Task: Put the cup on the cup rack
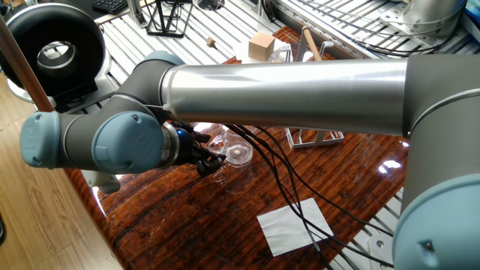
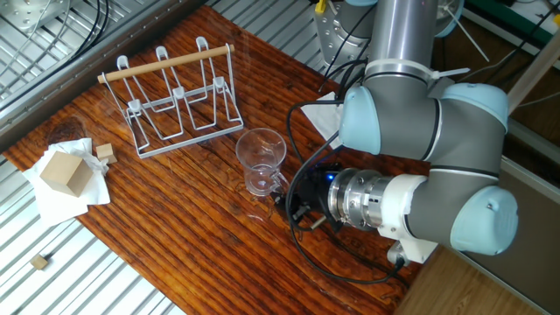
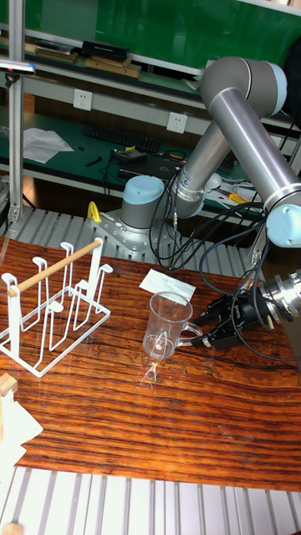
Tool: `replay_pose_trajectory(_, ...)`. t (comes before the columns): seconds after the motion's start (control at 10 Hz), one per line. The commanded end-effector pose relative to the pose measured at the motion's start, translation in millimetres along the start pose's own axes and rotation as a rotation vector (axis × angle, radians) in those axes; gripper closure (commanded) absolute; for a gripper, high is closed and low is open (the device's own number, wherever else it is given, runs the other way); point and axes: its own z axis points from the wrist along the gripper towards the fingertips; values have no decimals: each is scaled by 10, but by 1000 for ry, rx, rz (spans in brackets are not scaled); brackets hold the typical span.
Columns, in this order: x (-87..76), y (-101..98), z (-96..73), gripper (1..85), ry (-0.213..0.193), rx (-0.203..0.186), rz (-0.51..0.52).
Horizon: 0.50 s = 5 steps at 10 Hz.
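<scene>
- The cup (image 3: 167, 326) stands upright on the wooden table (image 2: 175, 236), mouth up, its long axis vertical; it sits near the middle of the board.
- The gripper (image 3: 199, 328) comes in at a slant from the side, low over the table; its fingers (image 3: 188, 333) reach to the lower part of the cup — one seems to lie against the wall near the thick base.
- How wide the jaws stand, and whether they truly pinch the glass, I cannot tell: the clear wall and dark fingers blur together in all three views.
- The cup rack (image 2: 179, 101) stands well apart from the cup, on the far side of it from the gripper, so the coming move would likely carry the cup on past its present spot — and probably turn it mouth down to slip over a peg.
- The rack's pegs stand upright under a wooden rod handle (image 2: 166, 63).
- Around: a white paper sheet (image 1: 295, 225) lies on the table by the arm's cables; a wooden block (image 2: 66, 171) on paper sits beyond the rack, near the table's end.
- The table is glossy and grained, with metal slats along its edges.
</scene>
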Motion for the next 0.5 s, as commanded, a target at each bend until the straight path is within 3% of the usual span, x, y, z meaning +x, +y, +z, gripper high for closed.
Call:
replay_pose_trajectory(0.0,-12,13,-1,280,-7,-8,5)
replay_pose_trajectory(0.4,-7,20,-1,297,-5,-11,3)
